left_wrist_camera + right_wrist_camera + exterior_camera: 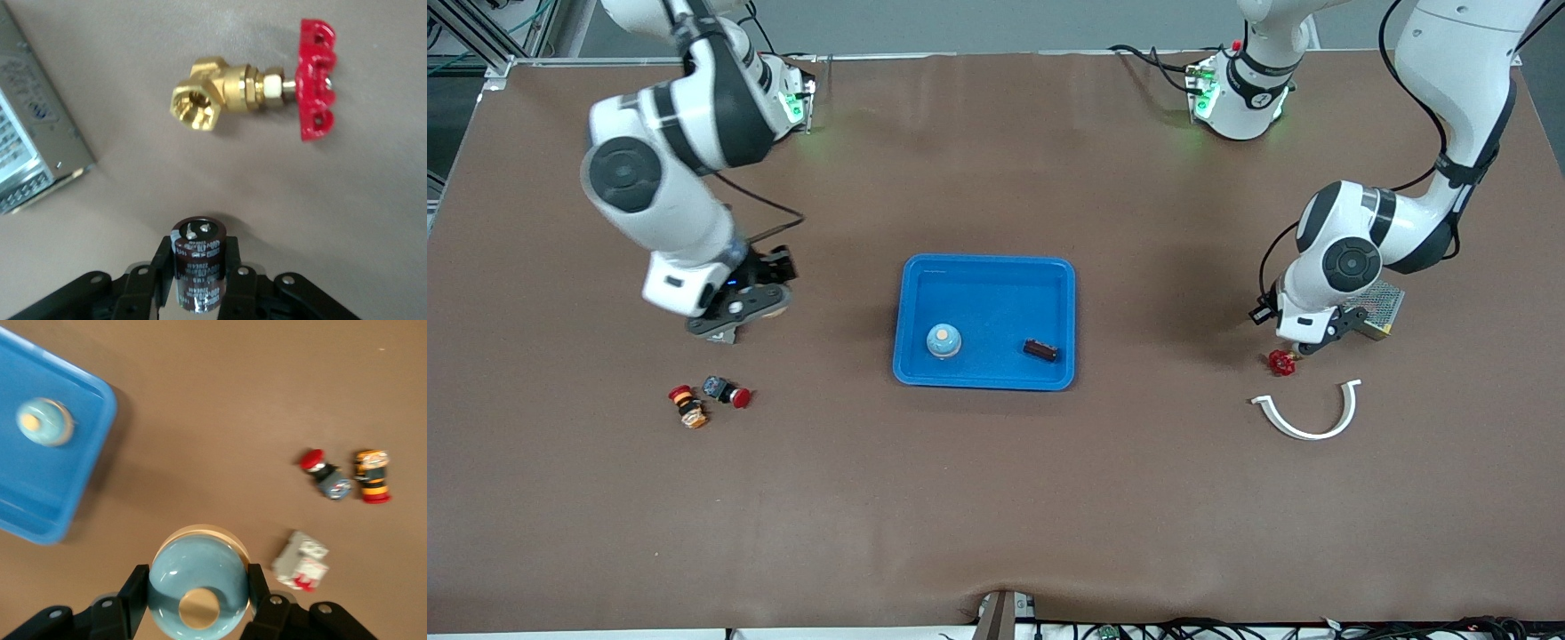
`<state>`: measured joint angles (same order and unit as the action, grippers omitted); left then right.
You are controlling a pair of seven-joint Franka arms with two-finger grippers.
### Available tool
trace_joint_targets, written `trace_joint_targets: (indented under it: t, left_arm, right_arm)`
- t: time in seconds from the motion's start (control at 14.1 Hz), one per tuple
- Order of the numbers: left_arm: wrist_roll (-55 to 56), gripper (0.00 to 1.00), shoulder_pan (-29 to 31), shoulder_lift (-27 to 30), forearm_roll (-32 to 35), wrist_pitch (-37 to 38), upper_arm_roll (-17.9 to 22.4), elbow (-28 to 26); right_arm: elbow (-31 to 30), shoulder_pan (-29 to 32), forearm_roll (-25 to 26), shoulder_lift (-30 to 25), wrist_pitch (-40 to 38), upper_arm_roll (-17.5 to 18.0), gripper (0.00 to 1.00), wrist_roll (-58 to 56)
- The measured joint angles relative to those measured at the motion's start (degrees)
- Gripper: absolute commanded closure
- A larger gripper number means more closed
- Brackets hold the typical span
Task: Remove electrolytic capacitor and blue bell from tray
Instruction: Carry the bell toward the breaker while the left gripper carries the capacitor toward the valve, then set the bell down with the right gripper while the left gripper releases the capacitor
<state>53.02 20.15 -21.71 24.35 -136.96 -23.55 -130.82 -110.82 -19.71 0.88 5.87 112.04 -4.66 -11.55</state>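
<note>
My left gripper [1316, 342] is shut on a dark brown capacitor [198, 267] and holds it low over the table, beside a brass valve with a red handle [253, 93]. My right gripper [738, 316] is shut on a light blue bell [198, 583] with a tan button, high over the table toward the right arm's end. A blue tray [985, 267] at the table's middle holds a second light blue bell [943, 340] and a second brown capacitor [1040, 350]. That tray [40, 500] and its bell [43, 421] also show in the right wrist view.
The valve [1282, 361], a white curved strip [1307, 418] and a metal power supply [1378, 311] lie near the left gripper. Two red push buttons [726, 391] [687, 406] lie nearer the front camera than the right gripper; a small white-and-red part [301, 561] lies beside the held bell.
</note>
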Motion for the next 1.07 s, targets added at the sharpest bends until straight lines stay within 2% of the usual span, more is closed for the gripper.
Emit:
trace_joint_targets:
  t: [0.07,0.14,0.21,0.28,0.36,0.57,0.78,1.07]
  left_arm:
    - [0.00,1.00,0.75,-0.97,0.89,-1.21,-0.01,0.01]
    - [-0.07,0.80,1.35,-1.25,1.04,-1.51,-0.26,0.12]
    - [-0.08,0.42,1.51,-1.24,1.14,-1.62,-0.29,0.13]
    - [-0.08,0.17,1.53,-1.24,1.17,-1.65,-0.29,0.13]
    - [-0.08,0.00,1.55,-1.29,1.29,-1.83,-0.26,0.13]
    - [-0.08,0.00,1.57,-1.32,1.33,-2.45,-0.30,0.37]
    - [1.70,0.00,1.59,-1.30,1.16,-2.52,-1.50,1.82]
    - [10.71,0.00,1.49,-1.29,-0.55,-1.62,-7.05,4.41]
  right_arm:
    - [-0.09,2.79,-0.01,0.02,-0.10,-0.04,0.64,-4.93]
    - [-0.22,5.72,-0.02,0.02,-0.10,-0.08,0.64,-9.94]
    - [-0.32,8.74,-0.03,0.02,-0.06,-0.11,0.64,-14.90]
    - [-0.41,11.60,-0.04,0.02,0.00,-0.14,0.64,-19.39]
    - [-0.51,14.13,-0.05,0.02,0.04,-0.15,0.64,-23.25]
    - [-1.51,19.13,-0.06,0.02,0.80,-0.12,0.64,-31.53]
    - [-4.28,23.09,-0.06,0.10,5.33,-0.08,0.64,-38.20]
    - [-10.54,28.02,-0.06,0.70,16.18,-0.10,0.64,-44.79]
